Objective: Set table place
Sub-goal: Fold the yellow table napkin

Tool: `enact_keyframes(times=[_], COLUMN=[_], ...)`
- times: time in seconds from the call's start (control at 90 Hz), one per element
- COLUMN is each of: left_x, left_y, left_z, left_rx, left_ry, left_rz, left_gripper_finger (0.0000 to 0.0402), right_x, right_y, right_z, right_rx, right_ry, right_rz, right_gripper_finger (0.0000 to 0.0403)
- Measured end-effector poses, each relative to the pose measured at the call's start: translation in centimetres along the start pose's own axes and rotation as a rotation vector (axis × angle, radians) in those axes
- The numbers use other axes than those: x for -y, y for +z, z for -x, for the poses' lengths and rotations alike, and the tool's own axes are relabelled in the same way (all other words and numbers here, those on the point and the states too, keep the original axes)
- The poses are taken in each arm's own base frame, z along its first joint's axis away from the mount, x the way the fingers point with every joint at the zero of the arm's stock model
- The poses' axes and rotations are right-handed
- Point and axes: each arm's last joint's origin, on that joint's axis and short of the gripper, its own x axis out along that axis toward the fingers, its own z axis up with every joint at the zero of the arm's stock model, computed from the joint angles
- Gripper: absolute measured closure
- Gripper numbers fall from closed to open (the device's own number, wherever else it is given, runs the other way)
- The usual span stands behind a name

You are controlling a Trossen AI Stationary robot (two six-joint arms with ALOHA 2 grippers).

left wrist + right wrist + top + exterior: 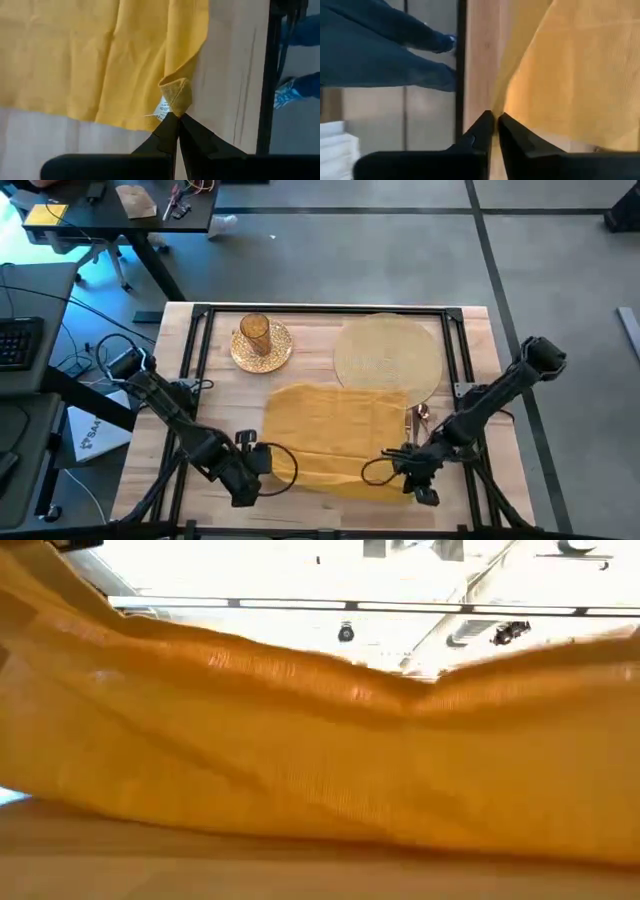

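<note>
A yellow cloth napkin [335,435] lies spread over the middle of the light wood table [470,500]. Its near edge is raised and fills the low view [320,770], sagging in the middle. My left gripper [268,463] is shut on its near left corner, and my right gripper [400,467] is shut on its near right corner. A gold speckled plate [275,355] at the far left carries an amber glass [254,332]. The round woven placemat [388,355] lies at the far right. Copper-coloured cutlery [418,418] lies beside the napkin's right edge. My left gripper pinches the napkin's near left corner [175,97] between its two fingertips. The corner is folded over on itself there, with a small white label showing beside it. My right gripper pinches the napkin's near right corner [499,107] between its fingertips; a fold runs away from them along the cloth's edge.
The black frame rail [330,310] runs around the tabletop. A person's legs in blue trousers [380,45] stand beyond the table's near edge. A dark desk [120,210] stands off the table at the far left.
</note>
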Motion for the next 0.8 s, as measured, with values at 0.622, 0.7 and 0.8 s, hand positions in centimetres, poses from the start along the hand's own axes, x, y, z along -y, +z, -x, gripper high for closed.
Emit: enact_keyframes(times=[0.622, 0.7, 0.8], left_x=[0.1, 0.1, 0.0], left_y=[-0.2, -0.2, -0.1], left_z=[0.0, 0.0, 1.1], left_rx=[-0.053, -0.056, -0.071], left_ry=[-0.055, -0.056, -0.085], left_rz=[-0.068, -0.030, 0.031], left_gripper_finger=[0.0402, 0.0402, 0.0402], right_x=[0.4, 0.2, -1.1], right_y=[-1.6, -1.6, -1.0], right_z=[-7.4, -7.1, -5.3], right_rx=[-0.093, -0.096, -0.064], right_ry=[-0.025, -0.014, 0.062], right_rz=[-0.193, -0.224, -0.222], right_gripper_finger=[0.0334, 0.0386, 0.0399])
